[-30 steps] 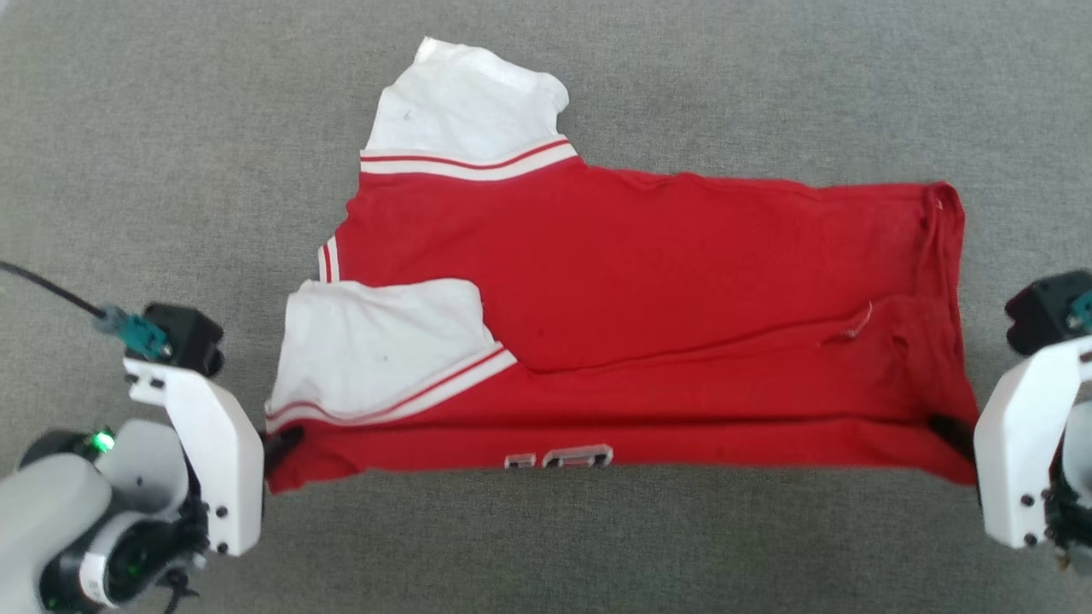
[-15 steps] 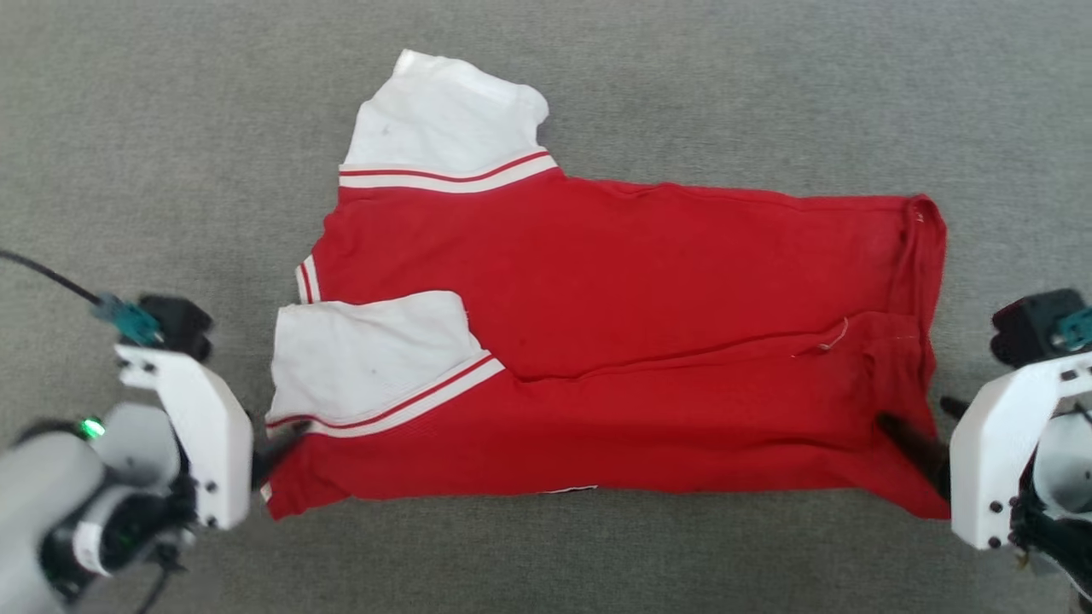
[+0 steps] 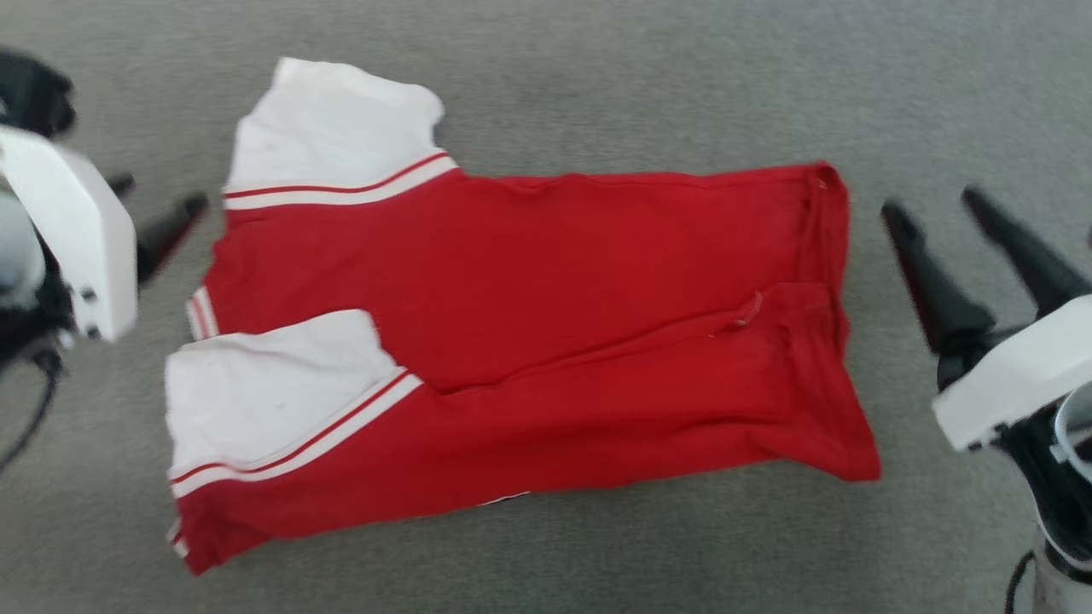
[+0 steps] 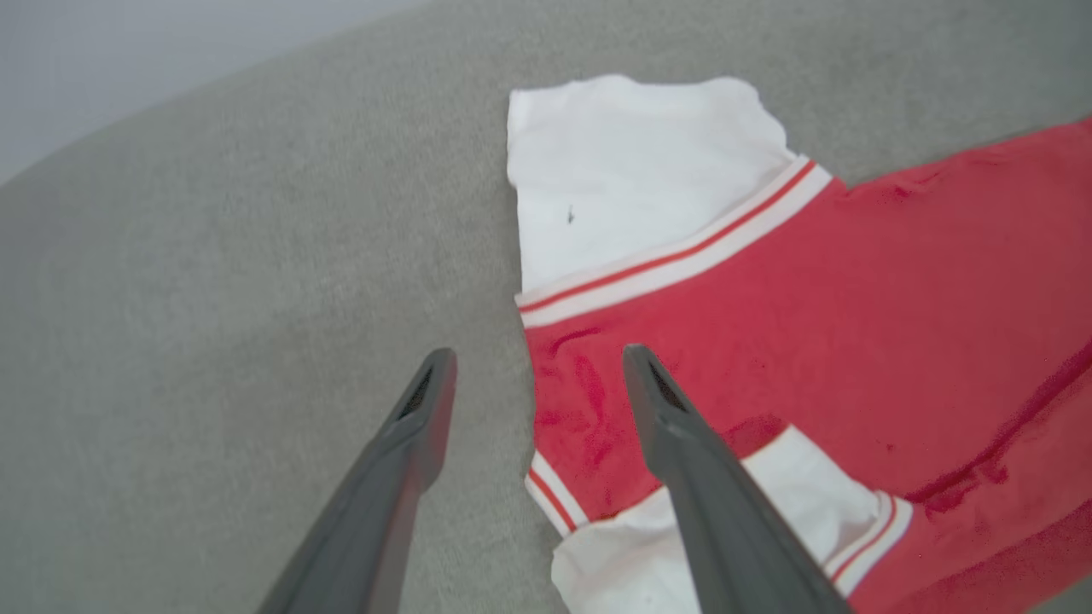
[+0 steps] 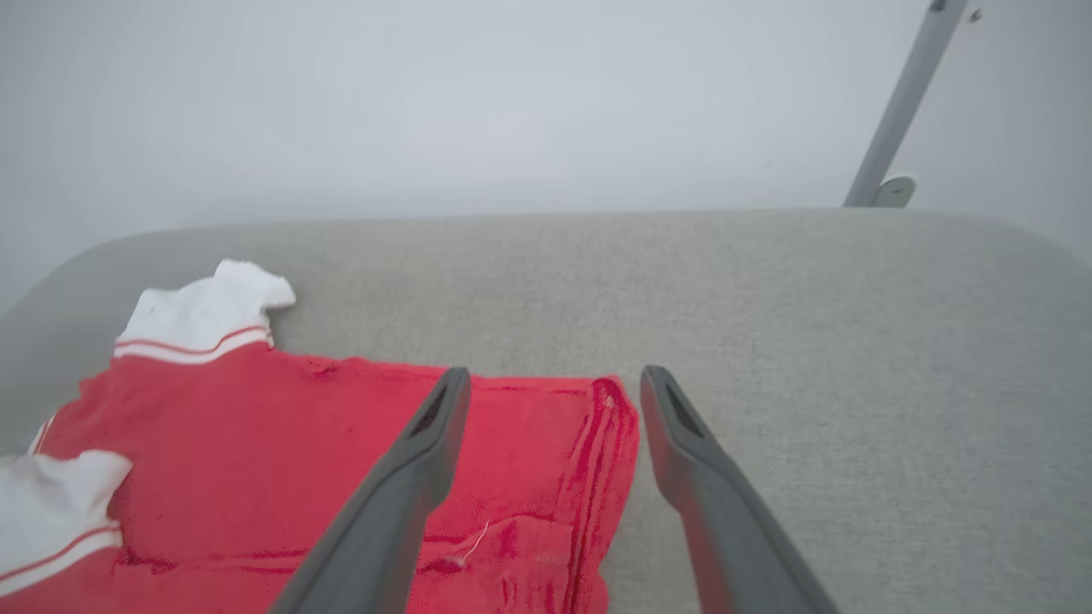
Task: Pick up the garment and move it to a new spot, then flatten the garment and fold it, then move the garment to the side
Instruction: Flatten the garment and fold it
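Your left gripper [image 3: 160, 193] and right gripper [image 3: 932, 203] are spread wide, holding nothing. The garment [image 3: 554, 324] lies between them, likely so each can grab an end.

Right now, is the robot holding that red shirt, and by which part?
Nothing is held. The left gripper and the right gripper both have their jaws open with nothing between them; the garment lies loose on the grey surface.

Garment [image 3: 546, 341]: plain red body, white short sleeves, white bands with a thin red stripe at the sleeve seams. Surface [image 3: 597, 85]: uniform flecked grey. Left gripper [image 3: 160, 193] and right gripper [image 3: 932, 203]: black fingers, white housings. Wall [image 5: 426, 102]: pale grey.
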You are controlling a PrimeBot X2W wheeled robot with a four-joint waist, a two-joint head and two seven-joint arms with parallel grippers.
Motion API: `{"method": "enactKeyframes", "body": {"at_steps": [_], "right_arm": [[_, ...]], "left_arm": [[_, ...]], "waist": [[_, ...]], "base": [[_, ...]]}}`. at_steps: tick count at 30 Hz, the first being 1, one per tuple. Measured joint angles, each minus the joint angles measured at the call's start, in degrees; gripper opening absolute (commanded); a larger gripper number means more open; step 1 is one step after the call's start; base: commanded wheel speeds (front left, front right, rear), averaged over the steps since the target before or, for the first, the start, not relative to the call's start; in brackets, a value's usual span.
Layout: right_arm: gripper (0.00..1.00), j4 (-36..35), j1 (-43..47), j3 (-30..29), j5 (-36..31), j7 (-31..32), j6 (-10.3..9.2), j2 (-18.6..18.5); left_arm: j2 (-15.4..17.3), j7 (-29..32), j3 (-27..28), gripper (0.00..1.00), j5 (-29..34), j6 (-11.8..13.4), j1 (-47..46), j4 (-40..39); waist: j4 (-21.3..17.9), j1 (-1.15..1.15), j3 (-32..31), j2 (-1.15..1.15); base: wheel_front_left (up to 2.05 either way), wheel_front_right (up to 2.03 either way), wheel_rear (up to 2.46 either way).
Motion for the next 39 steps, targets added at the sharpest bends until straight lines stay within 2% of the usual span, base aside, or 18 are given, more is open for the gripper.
{"method": "enactKeyframes", "body": {"at_steps": [7,9,14,24,29,30,31,39], "right_arm": [[1.0,3.02,-3.63,1.88,-3.19,-18.62,0.0,2.37],[1.0,4.54,-4.25,2.59,-3.21,-22.3,0.0,2.47],[1.0,8.24,-4.48,4.7,-1.44,-28.42,0.0,2.66],[1.0,12.24,-4.8,8.56,0.22,-29.76,0.0,2.76],[1.0,13.79,-6.7,9.94,0.42,-26.03,0.0,2.72],[1.0,14.35,-7.33,10.24,0.51,-24.81,0.0,2.77],[1.0,15.01,-8.08,10.42,0.47,-23.45,0.0,2.76],[1.0,23.82,-18.4,13.0,0.11,-8.28,0.0,2.75]], "left_arm": [[-3.52,1.04,0.9,1.0,3.83,-5.13,-8.52,9.28],[-4.52,1.32,0.89,1.0,4.76,-6.66,-10.54,12.36],[-6.78,3.34,0.32,1.0,6.13,-8.62,-13.87,20.07],[-9.2,7.08,-1.91,1.0,7.88,-10.06,-16.56,34.5],[-10.81,9.96,-1.08,1.0,5.89,-9.88,-17.79,39.72],[-11.26,11.18,-1.09,0.15,5.47,-9.89,-18.25,40.44],[-11.59,12.28,-1.04,0.0,5.14,-10.01,-18.66,40.96],[-15.4,13.67,-1.16,0.0,4.78,-10.7,-21.12,43.06]], "waist": [[-5.19,0.0,2.21,0.0],[-6.65,0.0,2.87,0.0],[-10.04,0.0,4.47,0.0],[-14.66,0.0,7.9,0.0],[-15.67,0.0,9.22,0.0],[-15.71,0.0,9.38,0.0],[-15.69,0.0,9.51,0.01],[-13.76,0.0,10.47,0.0]], "base": [[0.0,0.0,0.0],[0.0,0.0,0.0],[0.0,0.0,0.0],[0.0,0.0,0.0],[0.0,0.0,0.0],[0.0,0.0,0.0],[0.0,0.0,0.0],[0.0,0.0,0.0]]}}
